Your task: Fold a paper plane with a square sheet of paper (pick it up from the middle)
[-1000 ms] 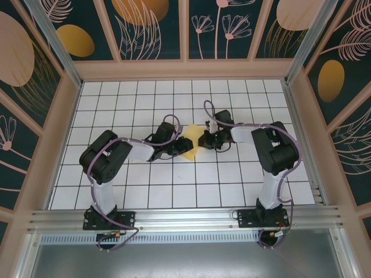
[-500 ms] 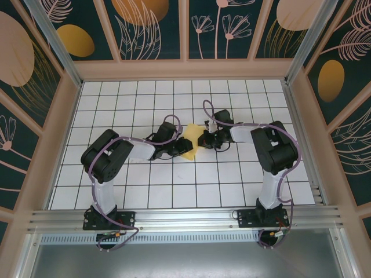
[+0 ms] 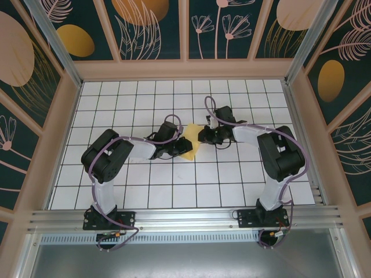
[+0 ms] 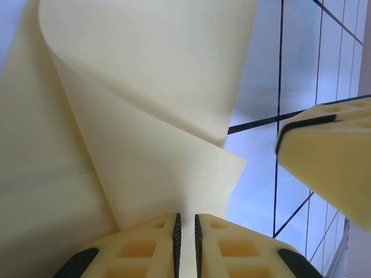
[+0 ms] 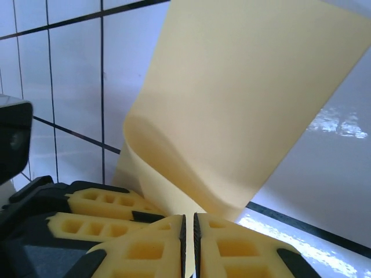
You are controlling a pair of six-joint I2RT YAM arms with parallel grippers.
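Observation:
The square sheet of paper (image 3: 190,152) is pale yellow and stands bent up off the white grid table (image 3: 145,185), between the two grippers near the middle. My left gripper (image 3: 183,145) is closing on its left side. In the left wrist view the pads (image 4: 176,237) stand slightly apart at a folded edge of the paper (image 4: 145,116), which curls upward in two layers. My right gripper (image 3: 203,136) is slightly open on the other side. In the right wrist view its jaws (image 5: 188,243) stand almost together with the curved paper (image 5: 243,98) caught in the slit.
Each wrist view shows the other gripper close by: a right finger (image 4: 330,156) and the left fingers (image 5: 98,205). Dark painted walls (image 3: 52,133) in wooden frames ring the table. An aluminium rail (image 3: 185,217) runs along the near edge by the arm bases.
My right gripper has risen slightly. The paper between them looks about the same from above.

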